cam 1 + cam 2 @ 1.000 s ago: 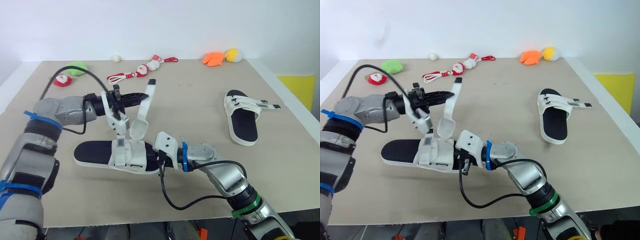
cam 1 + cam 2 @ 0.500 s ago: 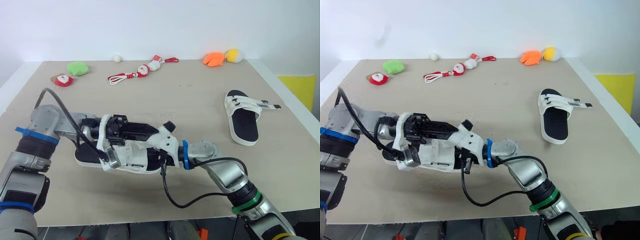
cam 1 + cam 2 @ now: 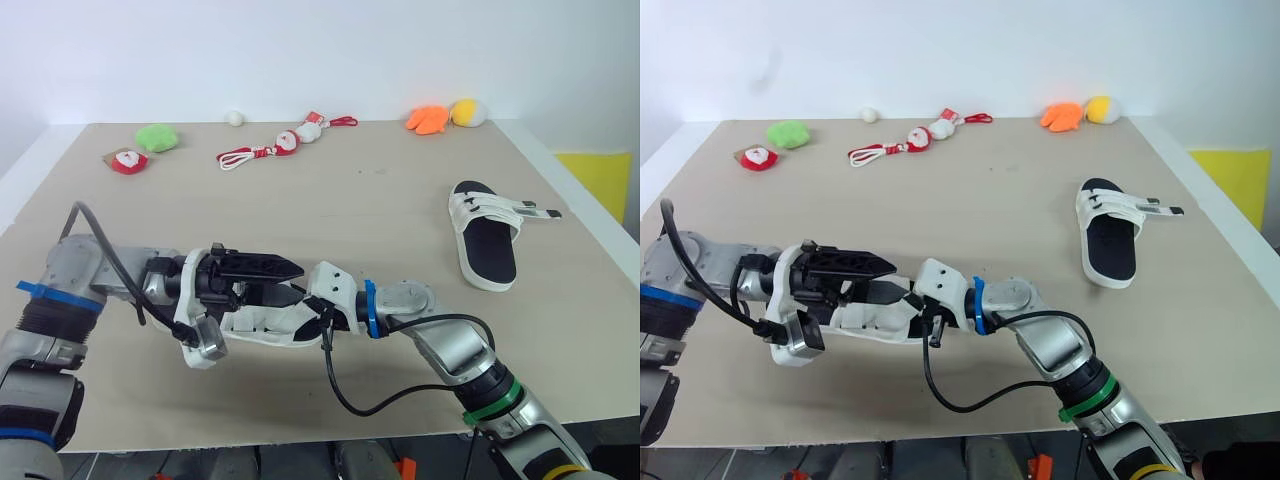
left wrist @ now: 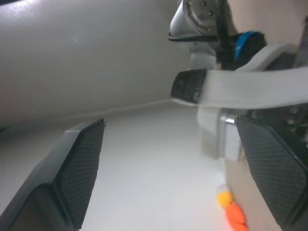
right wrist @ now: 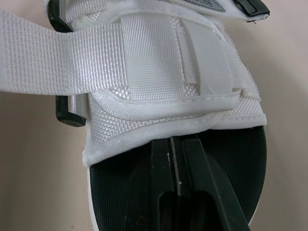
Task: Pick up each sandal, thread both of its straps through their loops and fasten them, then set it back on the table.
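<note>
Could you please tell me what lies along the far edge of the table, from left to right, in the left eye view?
Red-and-white toy, green toy, Santa string toy, orange toy, yellow toy.

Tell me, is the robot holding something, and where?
Nothing is clearly gripped. The left claw is open over the near sandal; the right claw is shut, its tips touching the sandal's white upper edge.

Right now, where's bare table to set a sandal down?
Biggest bare patch: middle of the table, between the toys along the far edge and the near sandal. Also the strip between near sandal and far sandal. Crowded at front left around the near sandal.
</note>
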Robot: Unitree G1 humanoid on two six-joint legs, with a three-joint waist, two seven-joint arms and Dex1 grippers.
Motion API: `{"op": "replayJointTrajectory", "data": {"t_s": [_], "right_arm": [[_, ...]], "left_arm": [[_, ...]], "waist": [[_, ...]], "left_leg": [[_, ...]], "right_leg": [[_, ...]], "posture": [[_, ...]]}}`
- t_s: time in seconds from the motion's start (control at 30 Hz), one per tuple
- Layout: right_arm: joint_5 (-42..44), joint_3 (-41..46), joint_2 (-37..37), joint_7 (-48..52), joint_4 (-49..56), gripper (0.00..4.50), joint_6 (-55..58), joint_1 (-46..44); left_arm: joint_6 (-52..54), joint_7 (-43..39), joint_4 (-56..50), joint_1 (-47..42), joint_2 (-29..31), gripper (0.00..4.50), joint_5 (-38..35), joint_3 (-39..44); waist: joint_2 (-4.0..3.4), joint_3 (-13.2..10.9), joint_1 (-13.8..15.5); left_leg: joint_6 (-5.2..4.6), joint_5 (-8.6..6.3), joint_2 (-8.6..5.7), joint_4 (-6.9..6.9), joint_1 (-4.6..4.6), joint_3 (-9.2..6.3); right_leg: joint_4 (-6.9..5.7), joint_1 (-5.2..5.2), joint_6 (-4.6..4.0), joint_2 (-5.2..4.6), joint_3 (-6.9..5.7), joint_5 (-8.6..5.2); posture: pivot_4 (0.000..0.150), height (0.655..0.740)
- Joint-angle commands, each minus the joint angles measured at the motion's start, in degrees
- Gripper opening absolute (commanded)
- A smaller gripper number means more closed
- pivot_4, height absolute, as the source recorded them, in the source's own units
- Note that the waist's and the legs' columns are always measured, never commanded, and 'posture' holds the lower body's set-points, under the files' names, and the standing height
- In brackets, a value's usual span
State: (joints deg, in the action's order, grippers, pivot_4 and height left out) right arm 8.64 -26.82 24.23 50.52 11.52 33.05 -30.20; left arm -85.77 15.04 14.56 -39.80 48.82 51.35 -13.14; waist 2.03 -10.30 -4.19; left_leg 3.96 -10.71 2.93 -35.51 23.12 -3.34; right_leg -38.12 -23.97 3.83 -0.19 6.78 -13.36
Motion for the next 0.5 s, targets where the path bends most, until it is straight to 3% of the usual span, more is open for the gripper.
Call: {"op": "replayJointTrajectory", "data": {"t_s": [0.03,0.37,0.4,0.5], "right_arm": [[-1.63,-1.75,0.83,0.27,-1.61,0.0,1.06,1.4],[-1.97,-1.77,0.22,0.77,-2.52,0.0,0.49,0.9],[-2.02,-1.72,0.34,0.77,-2.48,0.0,0.42,1.01],[-2.17,-1.39,0.94,0.63,-1.93,0.0,0.42,1.64]], "left_arm": [[0.11,-3.77,-4.23,3.53,1.91,4.44,-6.54,-0.58],[4.96,-14.58,-8.59,10.59,4.4,4.44,-19.35,-2.16],[7.43,-16.18,-8.28,11.92,6.29,4.44,-24.23,-3.47],[21.31,-25.16,-12.09,19.18,15.15,4.44,-50.1,-9.96]], "waist": [[-0.01,0.01,-0.04],[0.01,0.02,-0.04],[0.01,0.02,-0.06],[-0.01,0.01,-0.33]], "left_leg": [[0.0,0.0,0.0,0.01,-0.01,0.01],[-0.01,0.02,0.03,0.0,-0.07,0.02],[-0.02,0.02,0.03,0.0,-0.07,0.02],[-0.02,0.01,0.06,0.04,-0.06,0.04]], "right_leg": [[0.0,0.0,-0.01,-0.01,0.01,-0.01],[0.0,0.03,-0.02,0.0,0.0,0.0],[0.0,0.03,-0.02,0.01,0.0,0.0],[-0.01,-0.02,-0.08,0.0,0.01,-0.04]], "posture": [[0.15,0.74],[0.15,0.74],[0.15,0.74],[0.15,0.74]]}}
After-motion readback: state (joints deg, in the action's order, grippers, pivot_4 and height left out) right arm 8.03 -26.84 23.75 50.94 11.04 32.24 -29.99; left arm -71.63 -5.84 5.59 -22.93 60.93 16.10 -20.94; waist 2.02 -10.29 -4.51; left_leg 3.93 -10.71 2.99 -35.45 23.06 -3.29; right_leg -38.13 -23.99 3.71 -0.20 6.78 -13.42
